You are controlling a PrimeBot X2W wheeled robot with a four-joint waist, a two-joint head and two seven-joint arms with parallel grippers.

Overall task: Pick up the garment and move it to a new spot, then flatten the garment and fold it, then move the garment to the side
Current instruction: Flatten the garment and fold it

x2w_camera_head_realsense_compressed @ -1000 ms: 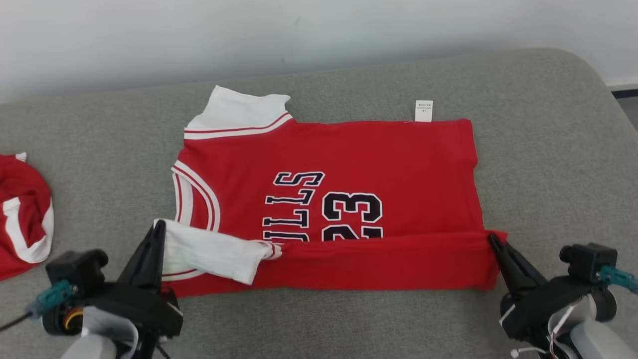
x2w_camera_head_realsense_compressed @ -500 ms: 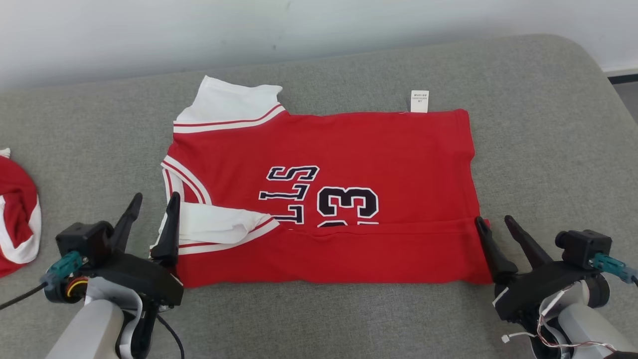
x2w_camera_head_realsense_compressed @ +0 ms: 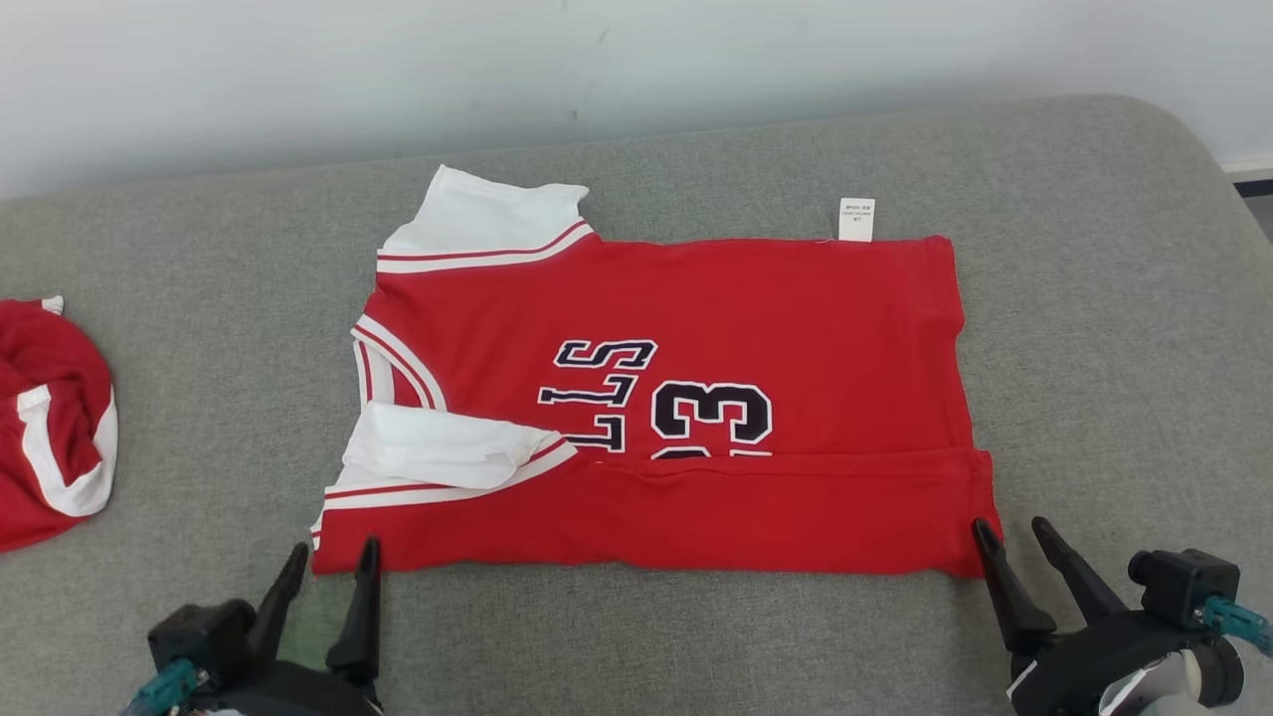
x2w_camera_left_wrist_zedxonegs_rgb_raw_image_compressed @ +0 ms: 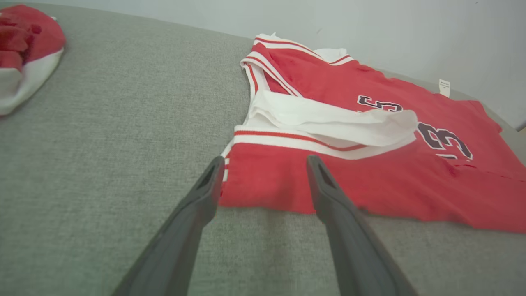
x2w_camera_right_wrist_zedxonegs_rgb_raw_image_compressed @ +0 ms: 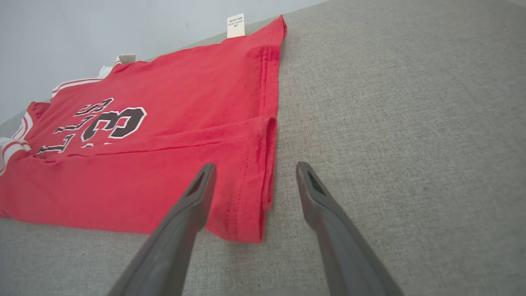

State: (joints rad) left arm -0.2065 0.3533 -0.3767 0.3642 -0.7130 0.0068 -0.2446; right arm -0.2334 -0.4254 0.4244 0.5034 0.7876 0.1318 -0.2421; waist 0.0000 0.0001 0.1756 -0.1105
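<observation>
The fingers of your left gripper stood wide and empty in the head view, the jersey just beyond their tips; your right gripper gaped likewise. In the left wrist view, the folded corner lay between the tips, apparently untouched. In the right wrist view, the hem corner lay just ahead, beside one tip. You seemed mid-fold; the next fold likely needed both corners pinched together.

Red jersey with white sleeves and striped trim, black lettering and number 23, lying flat on grey cushion, near edge folded up over its front, white tag at far edge
</observation>
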